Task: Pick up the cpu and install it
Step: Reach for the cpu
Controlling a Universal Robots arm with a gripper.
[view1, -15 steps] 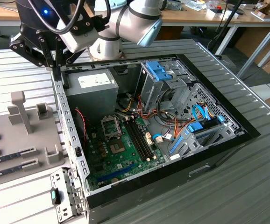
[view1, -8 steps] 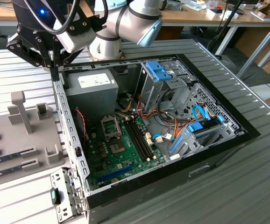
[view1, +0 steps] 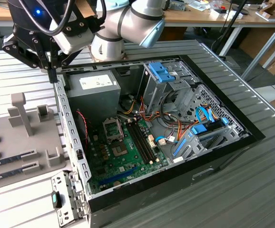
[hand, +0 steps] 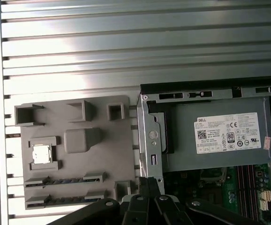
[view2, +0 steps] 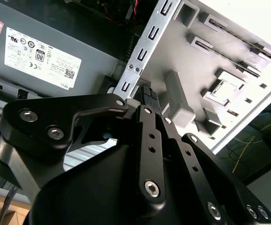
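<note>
One cpu [hand: 41,153] in a grey tray [hand: 119,145] pocket, beside the case [hand: 149,117]

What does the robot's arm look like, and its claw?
The arm is made of fat silver-grey tubes with a pale blue cap at a joint. Black cables loop round it. The gripper is black and chunky, with flat bars joined by shiny silver screws, and a small blue light glows near it.
</note>
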